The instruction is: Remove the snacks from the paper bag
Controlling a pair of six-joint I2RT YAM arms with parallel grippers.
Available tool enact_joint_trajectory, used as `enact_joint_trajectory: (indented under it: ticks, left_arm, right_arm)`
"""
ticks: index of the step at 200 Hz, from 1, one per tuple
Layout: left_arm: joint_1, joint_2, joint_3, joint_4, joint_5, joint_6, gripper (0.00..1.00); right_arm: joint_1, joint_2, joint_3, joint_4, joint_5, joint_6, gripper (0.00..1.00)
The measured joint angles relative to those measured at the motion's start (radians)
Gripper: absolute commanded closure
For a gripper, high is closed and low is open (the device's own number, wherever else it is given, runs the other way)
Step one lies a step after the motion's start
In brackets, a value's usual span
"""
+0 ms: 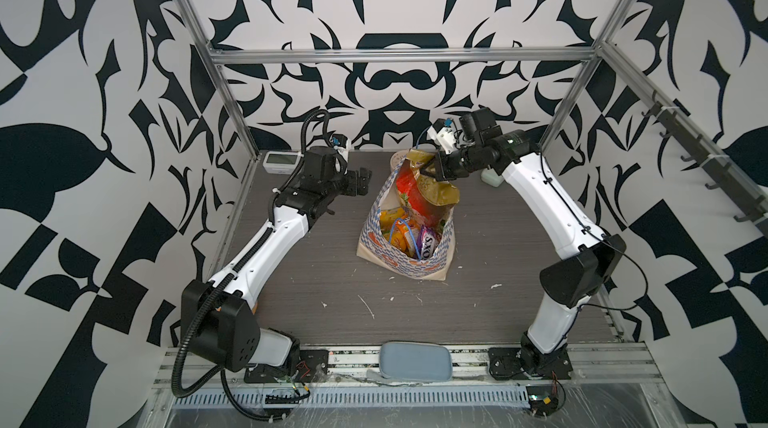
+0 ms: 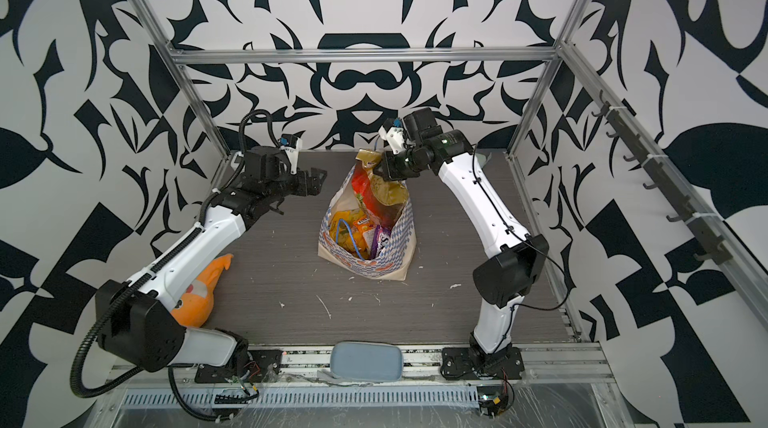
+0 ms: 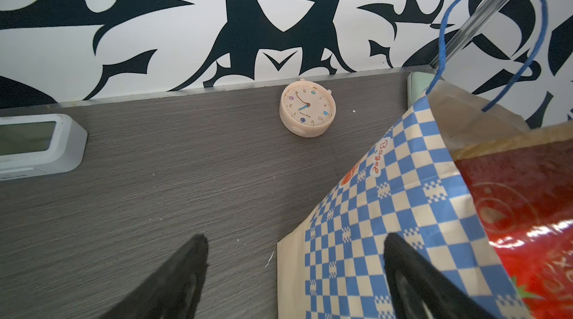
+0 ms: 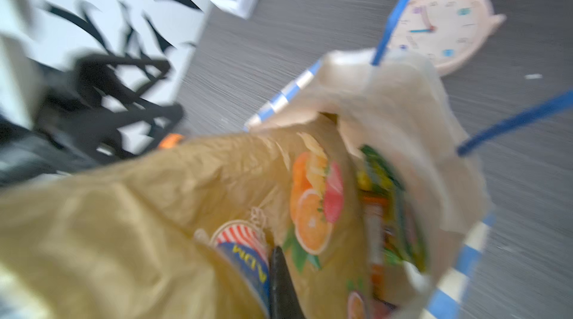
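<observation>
Mid-table, paper bag point(image 1: 405, 259) stands, mouth open. Right gripper point(image 1: 427, 168) clamped on top edge of large red-and-gold candy pack point(image 1: 440, 195), which sticks partly out of bag. Left gripper point(image 1: 365, 182): jaws apart, empty, just beside bag. Purple packet point(image 1: 428, 243) lies inside.

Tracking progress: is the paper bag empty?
Not empty. Packets lie inside the paper bag; the right gripper pinches a large pack at its mouth.

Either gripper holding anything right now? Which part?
Right gripper is shut on the candy pack near its top end, with the pack partly out of the paper bag. Left gripper is open, holding nothing.
</observation>
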Motion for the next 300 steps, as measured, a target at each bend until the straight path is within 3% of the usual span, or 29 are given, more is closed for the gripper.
enact_joint_trajectory:
  ticks: [39,86,112,165,207,244,300]
  left_arm:
    - [0.0,-0.001,-0.004,0.003,-0.011,0.002,0.08]
    - [0.0,-0.001,-0.003,0.002,-0.025,0.014,0.08]
    - [0.0,-0.001,-0.003,0.002,-0.037,0.021,0.08]
    - [0.0,-0.001,0.008,0.009,-0.042,0.025,0.08]
    - [0.0,-0.001,0.008,0.009,-0.045,0.028,0.08]
    - [0.0,-0.001,-0.002,0.021,-0.045,0.027,0.08]
    - [0.0,-0.001,-0.021,0.025,-0.045,0.02,0.08]
  right_arm:
    - [-0.13,-0.043,-0.174,0.395,-0.258,0.367,1.0]
    - [-0.173,-0.032,-0.184,0.719,-0.386,0.708,1.0]
    - [-0.211,0.0,-0.049,0.751,-0.415,0.811,1.0]
    - [-0.317,0.028,0.284,0.742,-0.412,0.863,1.0]
    - [-0.454,0.016,0.354,0.677,-0.394,0.849,1.0]
    - [-0.516,-0.069,0.079,0.67,-0.363,0.797,1.0]
    - [-0.525,-0.143,-0.41,0.67,-0.276,0.671,1.0]
